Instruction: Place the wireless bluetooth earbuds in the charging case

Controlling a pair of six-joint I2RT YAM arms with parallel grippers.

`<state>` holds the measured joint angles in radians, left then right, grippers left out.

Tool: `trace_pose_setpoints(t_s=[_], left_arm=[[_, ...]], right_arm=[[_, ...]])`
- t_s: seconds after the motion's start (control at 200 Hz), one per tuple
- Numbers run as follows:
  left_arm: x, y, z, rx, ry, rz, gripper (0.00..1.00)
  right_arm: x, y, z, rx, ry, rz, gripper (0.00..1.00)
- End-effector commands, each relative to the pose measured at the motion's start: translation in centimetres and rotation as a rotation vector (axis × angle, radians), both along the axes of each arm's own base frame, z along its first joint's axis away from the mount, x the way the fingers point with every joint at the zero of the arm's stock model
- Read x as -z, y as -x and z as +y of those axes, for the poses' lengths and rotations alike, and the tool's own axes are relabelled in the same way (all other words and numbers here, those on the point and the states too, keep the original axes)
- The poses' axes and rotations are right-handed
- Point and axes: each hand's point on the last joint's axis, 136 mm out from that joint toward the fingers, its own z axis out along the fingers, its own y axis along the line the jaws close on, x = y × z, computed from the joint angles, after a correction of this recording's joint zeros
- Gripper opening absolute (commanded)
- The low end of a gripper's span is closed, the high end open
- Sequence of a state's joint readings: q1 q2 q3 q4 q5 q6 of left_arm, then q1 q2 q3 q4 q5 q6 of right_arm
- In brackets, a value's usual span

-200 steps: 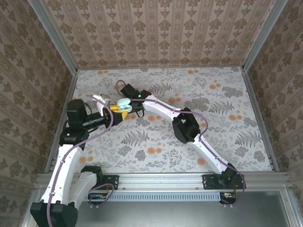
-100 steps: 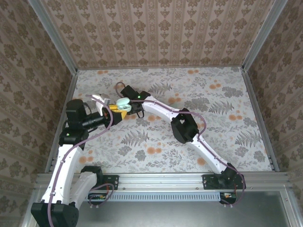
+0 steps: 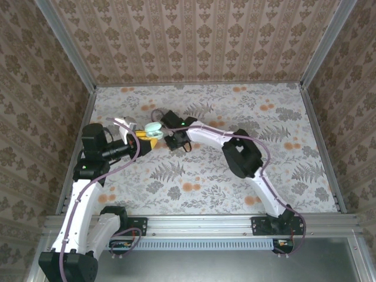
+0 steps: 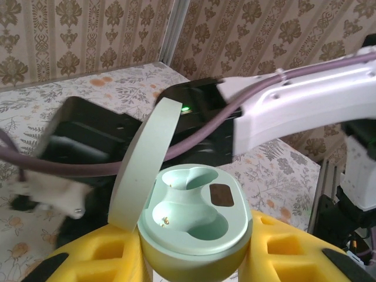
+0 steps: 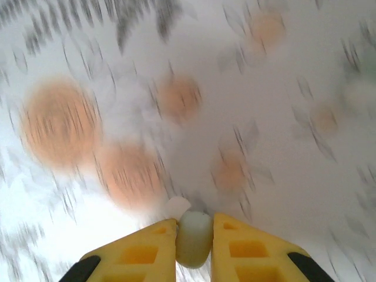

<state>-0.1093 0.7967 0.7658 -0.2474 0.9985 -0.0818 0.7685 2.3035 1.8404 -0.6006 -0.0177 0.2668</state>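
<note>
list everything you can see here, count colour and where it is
charging case: one, mint green, lid open, both sockets empty, left of middle
earbud: one, pale, just right of the case
table: one, white with orange and grey flowers, under everything
walls: three, brown patterned, around the table
arms: two, white and black, from the near edge
left gripper: one, yellow fingers, shut on the case
right gripper: one, yellow fingers, shut on the earbud

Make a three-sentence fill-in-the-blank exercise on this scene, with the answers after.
The charging case has its lid ____.
Both sockets in the case are ____.
The right end effector pinches the white earbud between its ____ fingers.
Missing words: open; empty; yellow.
</note>
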Motion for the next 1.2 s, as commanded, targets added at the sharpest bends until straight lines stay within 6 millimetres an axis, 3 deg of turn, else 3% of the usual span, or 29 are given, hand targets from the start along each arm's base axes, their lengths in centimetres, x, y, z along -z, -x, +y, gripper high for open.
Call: trace_pose_setpoints(t_s=[0.0,0.21,0.36,0.455,0.58,0.695,0.885,1.015,1.195], left_arm=[[-0.8,0.5,-0.1,0.031,0.012,-0.033,0.16],[-0.6,0.1,-0.3,0.034,0.018,-0.031,0.16],[-0.3,-0.2,-0.3,0.031,0.020,-0.030,0.16],[-0.3,-0.2,-0.4,0.039,0.021,-0.027,0.16],[-0.1,-0.1,-0.4,0.044,0.016,-0.024,0.16],[-0.1,0.0,-0.4,0.048,0.010,-0.026,0.16],[-0.1,0.1,-0.4,0.050,0.003,-0.030,0.16],[0.1,0.2,-0.4,0.052,0.001,-0.030,0.16],[0.2,0.2,-0.4,0.052,-0.001,-0.028,0.16]], right_arm=[[-2.3,3.2,-3.1,-0.122,-0.006,-0.011,0.17],[-0.1,9.6,-9.8,-0.199,0.095,0.095,0.17],[1.6,11.5,-11.5,-0.241,0.150,0.162,0.19],[1.8,11.5,-11.5,-0.241,0.156,0.169,0.23],[1.0,11.0,-11.4,-0.209,0.151,0.161,0.35],[-0.6,10.7,-11.3,-0.167,0.136,0.154,0.42],[-3.9,11.0,-10.9,-0.036,0.047,0.162,0.45],[-4.8,12.0,-9.6,0.078,-0.097,0.205,0.43],[-4.1,12.7,-8.2,0.179,-0.190,0.246,0.20]])
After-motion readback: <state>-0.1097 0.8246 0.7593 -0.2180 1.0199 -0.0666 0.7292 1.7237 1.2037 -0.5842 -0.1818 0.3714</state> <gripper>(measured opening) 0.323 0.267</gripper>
